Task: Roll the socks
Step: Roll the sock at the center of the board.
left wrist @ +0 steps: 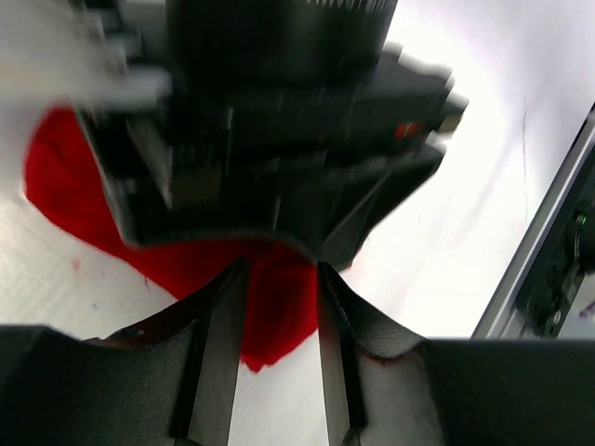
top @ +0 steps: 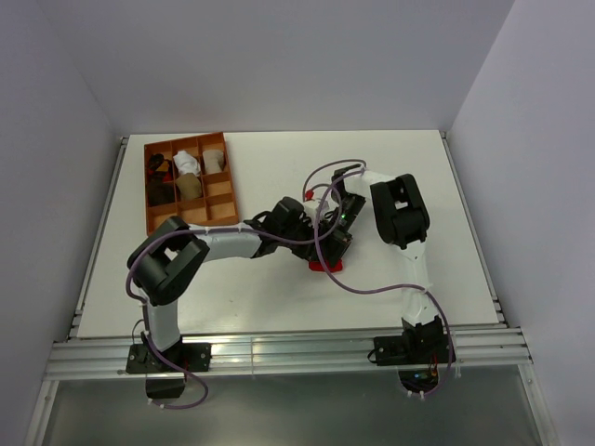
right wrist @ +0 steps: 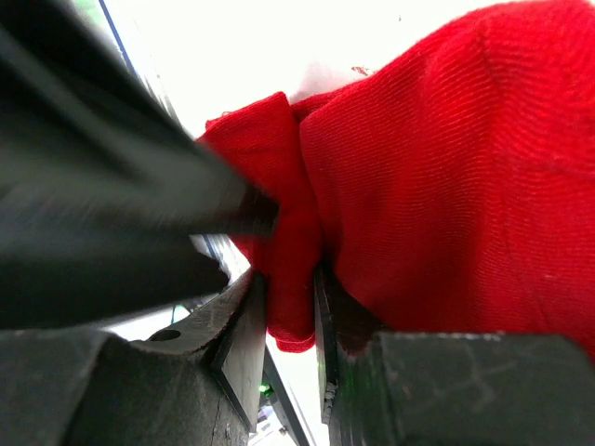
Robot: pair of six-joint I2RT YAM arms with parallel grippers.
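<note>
I see the red sock [right wrist: 446, 186] bunched on the surface [top: 279, 297] mid-table, right tool [right wrist: 286, 299] clamped tight on a fold of its edge, left tool [left wrist: 279, 288] close opposite, fingers [left wrist: 218, 353] slightly parted around the sock's tip, whether pinching I cannot tell

Sock [right wrist: 446, 167]: plain red (fine ribbed knit). Organiser tray [top: 148, 200]: orange-brown. Table [top: 279, 302]: white. Cables [top: 372, 290]: purple.
</note>
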